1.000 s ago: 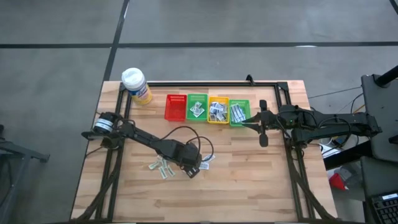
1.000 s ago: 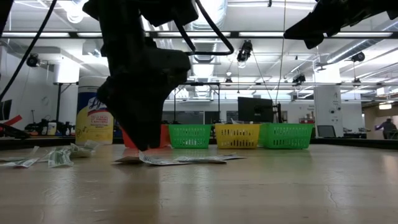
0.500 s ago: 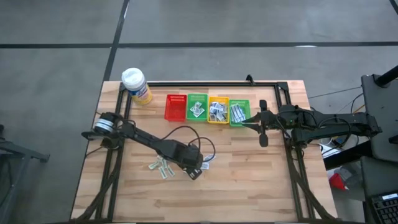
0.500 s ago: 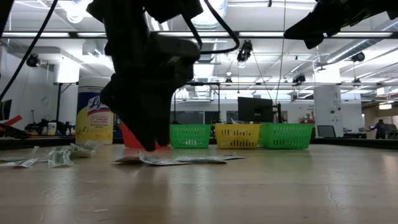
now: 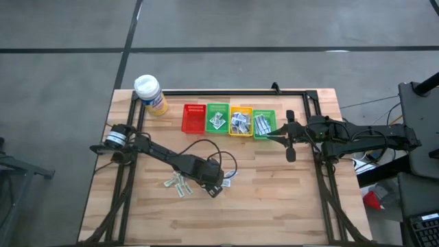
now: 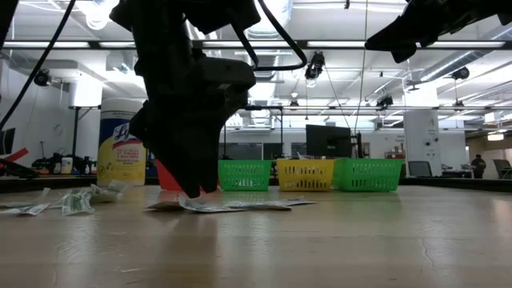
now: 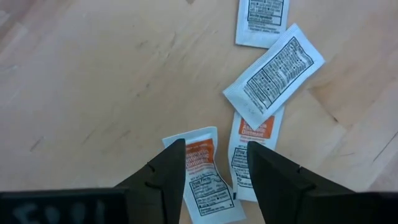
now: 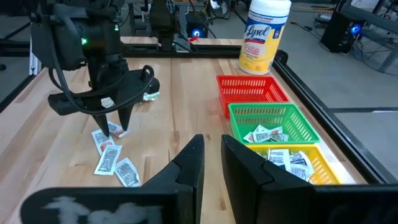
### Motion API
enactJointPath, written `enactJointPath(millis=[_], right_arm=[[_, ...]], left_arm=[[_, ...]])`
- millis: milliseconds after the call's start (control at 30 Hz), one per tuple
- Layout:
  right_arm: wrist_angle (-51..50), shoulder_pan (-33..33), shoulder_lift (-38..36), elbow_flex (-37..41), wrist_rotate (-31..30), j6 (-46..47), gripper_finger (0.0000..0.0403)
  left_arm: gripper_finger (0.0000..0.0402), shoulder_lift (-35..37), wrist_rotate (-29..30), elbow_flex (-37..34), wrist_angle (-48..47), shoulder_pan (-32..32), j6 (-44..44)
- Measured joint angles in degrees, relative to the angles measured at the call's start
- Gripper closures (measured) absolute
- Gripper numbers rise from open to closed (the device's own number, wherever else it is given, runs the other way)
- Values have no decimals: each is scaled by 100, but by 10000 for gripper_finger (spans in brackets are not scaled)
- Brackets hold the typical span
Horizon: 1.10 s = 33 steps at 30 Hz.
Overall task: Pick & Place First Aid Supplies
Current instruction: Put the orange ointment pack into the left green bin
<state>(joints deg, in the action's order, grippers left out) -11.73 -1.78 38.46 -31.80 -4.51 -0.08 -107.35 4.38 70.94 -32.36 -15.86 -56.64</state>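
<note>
Several first aid packets lie flat on the wooden table: a loose group (image 5: 177, 184) to the left of my left gripper, and more under it (image 7: 273, 71). My left gripper (image 7: 214, 180) points steeply down near the table's middle (image 5: 214, 189), open. Its fingers stand on either side of a white packet with orange print (image 7: 200, 177); whether they touch it I cannot tell. More packets lie in the green (image 5: 218, 119), yellow (image 5: 240, 121) and second green (image 5: 263, 123) baskets. My right gripper (image 8: 211, 155) waits above the table's right side (image 5: 289, 143), shut but for a narrow slit, holding nothing.
Four baskets stand in a row at the back, with a red one (image 5: 194, 118) at the left end. A yellow wipes bottle with a white cap (image 5: 151, 94) stands at the back left. A black cable loops beside my left arm (image 5: 206, 147). Bare wood lies toward the near edge.
</note>
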Motion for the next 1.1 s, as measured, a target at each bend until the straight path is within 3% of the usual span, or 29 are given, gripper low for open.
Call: enactJointPath(millis=[767,1100], right_arm=[[1,2,-2,-1,0,0,351],[0,0,-2,0,0,0,351]], left_arm=[[248,-297,115,-83,-49,29,-52],[318,-304,187,-85,-85,37,-44]])
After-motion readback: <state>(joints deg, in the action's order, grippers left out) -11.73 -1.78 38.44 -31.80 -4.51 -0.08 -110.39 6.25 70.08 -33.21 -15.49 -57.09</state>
